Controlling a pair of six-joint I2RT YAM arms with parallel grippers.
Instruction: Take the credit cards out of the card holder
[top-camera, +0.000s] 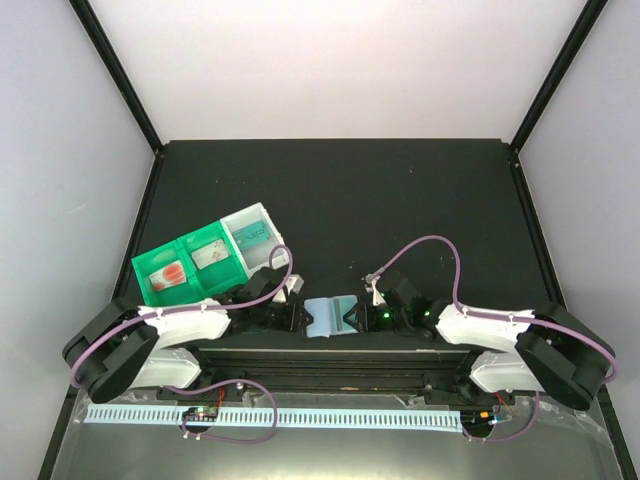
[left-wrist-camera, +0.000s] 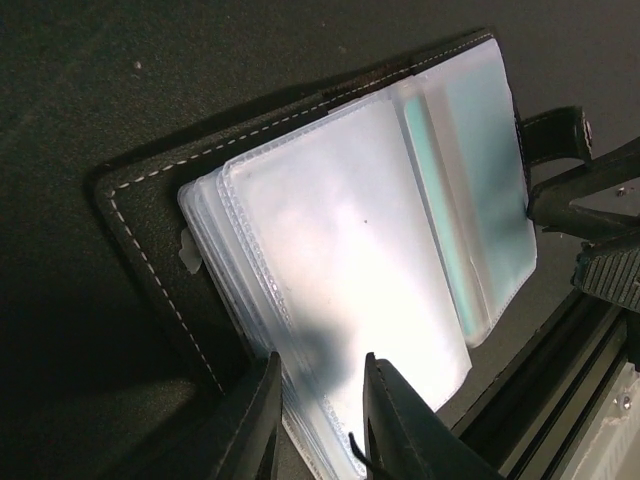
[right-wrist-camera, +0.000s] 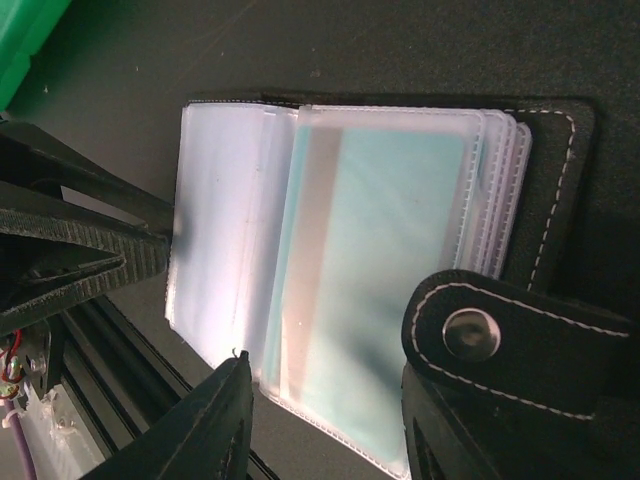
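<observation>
Currently your left gripper (left-wrist-camera: 320, 372) is open over the clear sleeves of the card holder (top-camera: 332, 316). Your right gripper (right-wrist-camera: 326, 385) stands spread around the sleeve holding the teal credit card (right-wrist-camera: 400, 250). The card holder lies open on the black table (top-camera: 350, 190), between both grippers.

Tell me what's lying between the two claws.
The open card holder, with a teal card in its sleeves. The top view shows it between the left claw and right claw.
</observation>
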